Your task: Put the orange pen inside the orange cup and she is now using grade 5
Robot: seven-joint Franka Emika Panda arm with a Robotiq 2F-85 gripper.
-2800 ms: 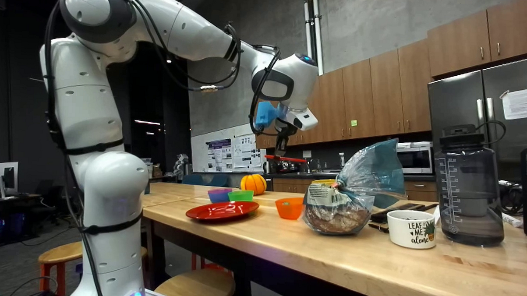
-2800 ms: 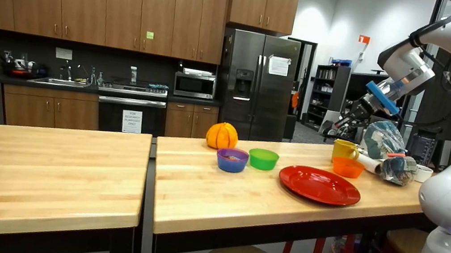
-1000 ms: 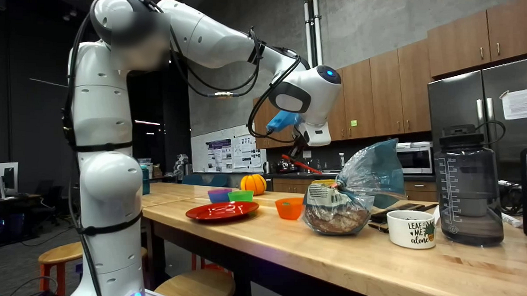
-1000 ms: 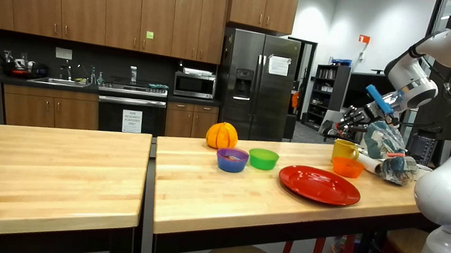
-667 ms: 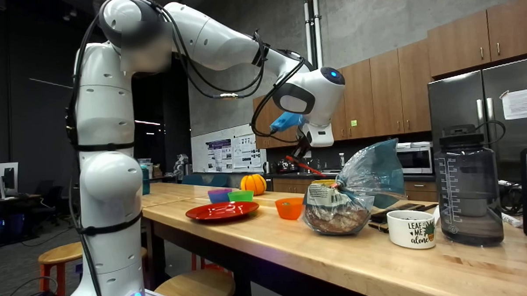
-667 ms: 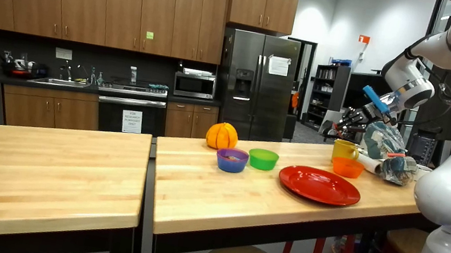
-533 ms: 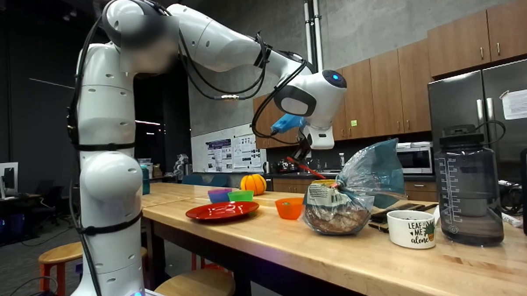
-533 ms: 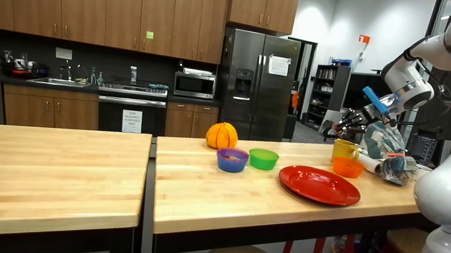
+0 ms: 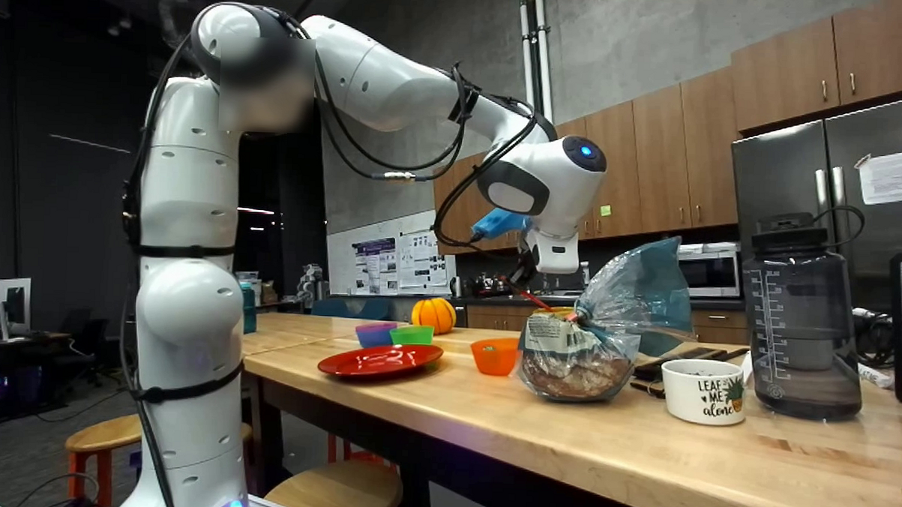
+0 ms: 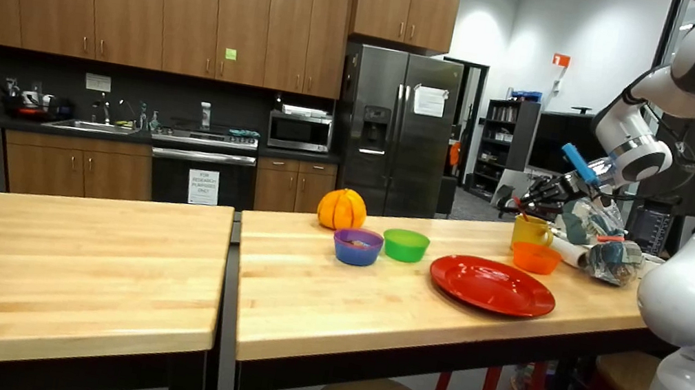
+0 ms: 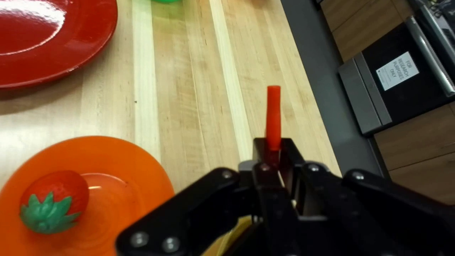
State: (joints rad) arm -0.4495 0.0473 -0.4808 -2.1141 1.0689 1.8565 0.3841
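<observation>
The orange pen [image 11: 273, 117] is a slim red-orange stick pinched in my gripper [image 11: 274, 144]. In an exterior view the pen [image 9: 536, 298] slopes down to the right from my gripper [image 9: 516, 283]. In an exterior view the gripper [image 10: 524, 201] is just above the yellow mug [image 10: 528, 233], the pen's [image 10: 521, 210] lower end near its rim. The orange cup [image 10: 535, 260] stands beside that mug, and also shows in an exterior view [image 9: 494, 358]. In the wrist view the cup [image 11: 142, 170] lies left of the gripper and holds a toy strawberry [image 11: 71, 185].
A tied plastic bag [image 9: 578, 363] stands beside the orange cup. A red plate [image 10: 492, 286], green bowl [image 10: 405, 246], purple-blue bowl [image 10: 357, 249] and orange pumpkin [image 10: 342, 209] are on the table. A white printed mug [image 9: 705, 394] and large bottle [image 9: 804, 333] stand past the bag.
My gripper has moved lower and, in an exterior view, to the right, still holding the pen. The pen has tilted from nearly level to sloping down. The things on the table have not moved.
</observation>
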